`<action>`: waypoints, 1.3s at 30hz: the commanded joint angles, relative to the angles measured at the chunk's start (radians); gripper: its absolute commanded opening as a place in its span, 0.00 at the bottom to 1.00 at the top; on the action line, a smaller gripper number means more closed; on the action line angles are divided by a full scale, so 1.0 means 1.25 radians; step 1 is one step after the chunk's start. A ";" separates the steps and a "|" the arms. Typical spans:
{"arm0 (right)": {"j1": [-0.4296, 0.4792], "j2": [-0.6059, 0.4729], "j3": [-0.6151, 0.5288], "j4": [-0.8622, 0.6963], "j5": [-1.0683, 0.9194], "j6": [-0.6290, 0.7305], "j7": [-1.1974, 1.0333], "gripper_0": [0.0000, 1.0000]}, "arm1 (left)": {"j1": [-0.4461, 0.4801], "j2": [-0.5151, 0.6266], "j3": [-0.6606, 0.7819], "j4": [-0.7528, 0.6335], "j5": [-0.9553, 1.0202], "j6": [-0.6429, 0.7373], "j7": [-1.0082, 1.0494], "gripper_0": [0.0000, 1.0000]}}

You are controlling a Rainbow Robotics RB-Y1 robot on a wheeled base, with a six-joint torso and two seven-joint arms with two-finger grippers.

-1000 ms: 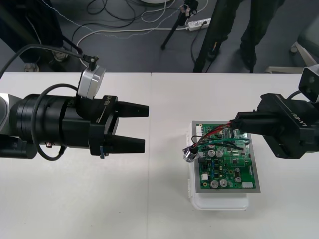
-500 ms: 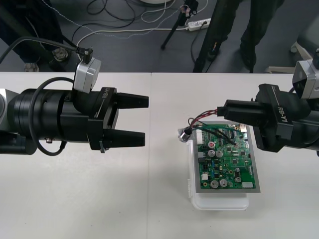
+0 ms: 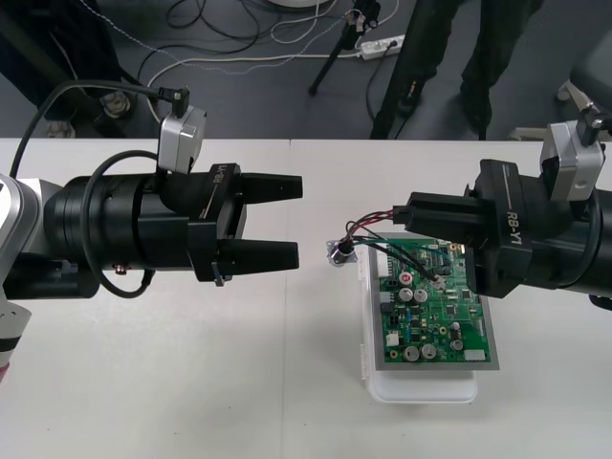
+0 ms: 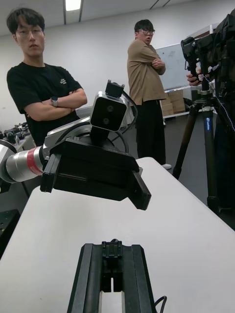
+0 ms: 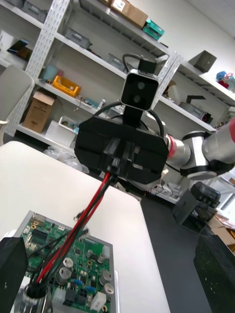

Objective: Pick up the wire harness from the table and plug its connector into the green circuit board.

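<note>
1. My right gripper's point(image 3: 409, 212) black fingers pinch narrowly on the wire harness point(image 5: 88, 210). Its thin red, black and green wires trail past the fingertips to a round metal socket point(image 3: 340, 253).
2. The left wrist view shows the wires leaving those jaws. In the right wrist view, its own fingers point(image 4: 90, 279) cover them.
3. My left gripper point(image 3: 298, 222) gapes wide, apart from the socket.
4. The green circuit board point(image 3: 435, 316), studded with components, lies on a white base point(image 3: 421, 387) under the right fingers. I can make out the plug.

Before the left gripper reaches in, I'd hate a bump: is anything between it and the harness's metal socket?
Nothing visible does. Only bare table lies between the open left gripper and the socket, which sits at the end of wires held in the right gripper.
</note>
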 commanded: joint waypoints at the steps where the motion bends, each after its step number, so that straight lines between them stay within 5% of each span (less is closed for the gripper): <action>1: 0.009 0.041 -0.028 -0.039 0.040 0.006 0.031 0.00 | -0.032 -0.057 0.053 0.006 -0.020 -0.059 -0.078 1.00; 19: 0.009 0.094 -0.008 -0.080 0.106 0.006 0.036 0.00 | -0.043 -0.182 0.151 0.015 -0.122 -0.234 -0.134 1.00; 39: 0.002 0.105 0.030 -0.083 0.106 0.022 0.064 0.00 | -0.063 -0.283 0.181 0.108 -0.134 -0.291 -0.254 1.00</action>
